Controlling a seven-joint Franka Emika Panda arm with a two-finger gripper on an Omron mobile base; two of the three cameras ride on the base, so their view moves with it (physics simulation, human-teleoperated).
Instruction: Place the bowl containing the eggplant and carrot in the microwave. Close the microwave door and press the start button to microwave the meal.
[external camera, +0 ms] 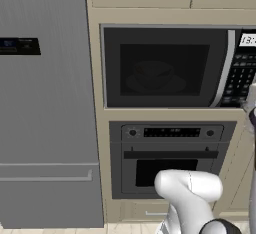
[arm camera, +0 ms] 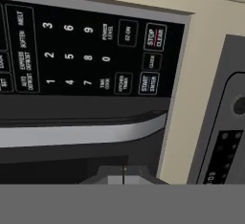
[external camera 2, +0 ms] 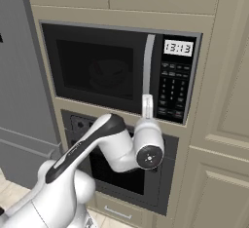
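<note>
The bowl (external camera: 152, 75) sits inside the microwave (external camera 2: 119, 71), dimly visible through the black window on the white turntable plate (external camera: 155, 84); its contents cannot be made out through the glass. The microwave door (external camera: 165, 68) is shut flush with the cabinet front, its curved vertical handle (external camera 2: 148, 66) standing just left of the keypad (external camera 2: 175, 88). The digital display (external camera 2: 178, 47) above the keypad shows lit digits.

The gripper (external camera 2: 147, 106) is raised in front of the lower part of the door handle, close to the keypad's lower left corner. In the hand view its fingertips (arm camera: 123, 174) sit pressed together with just a thin seam between them, so the gripper is closed on nothing. That rolled view looks at the keypad from close up, with the start button (arm camera: 149, 83) and the stop button (arm camera: 154, 37) readable.

Below the microwave is the oven (external camera: 170, 158) with its horizontal handle (external camera: 170, 154). A grey refrigerator (external camera: 45, 103) stands to the left, and beige cabinets (external camera 2: 228, 100) surround the appliances.
</note>
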